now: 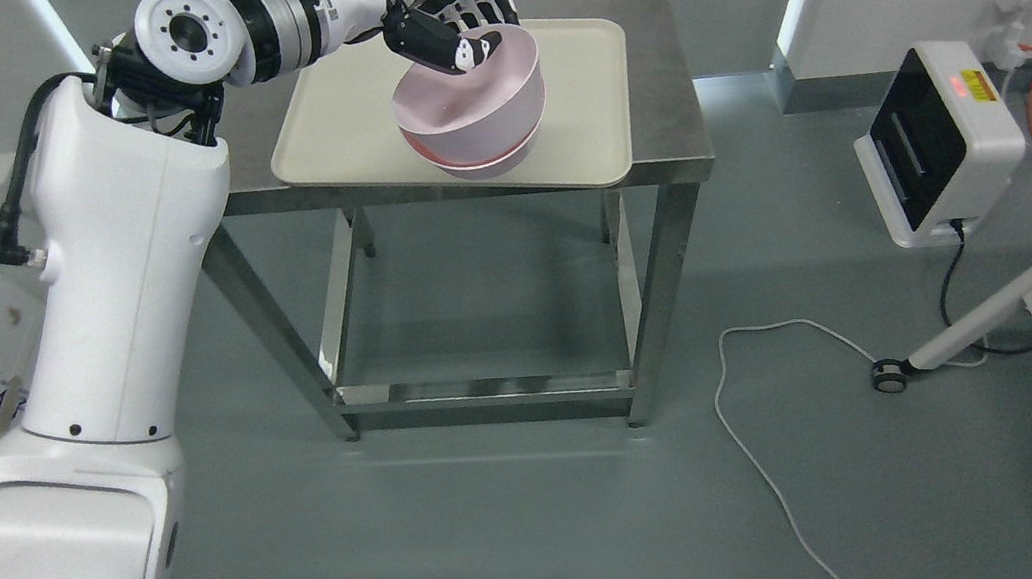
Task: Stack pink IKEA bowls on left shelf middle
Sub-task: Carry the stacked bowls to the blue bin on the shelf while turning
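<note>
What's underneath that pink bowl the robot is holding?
Under the top pink bowl, gripped by the left hand, a second pink bowl shows only its rim and base. Both are held above a cream tray; anything between them is hidden.

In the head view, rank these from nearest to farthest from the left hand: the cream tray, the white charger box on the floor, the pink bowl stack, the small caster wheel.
1. Pink bowl stack: left hand grips the top bowl's rim.
2. Cream tray: directly under the bowls, on the steel table.
3. White charger box: on the floor, far right.
4. Small caster wheel: on the floor, lower right.
</note>
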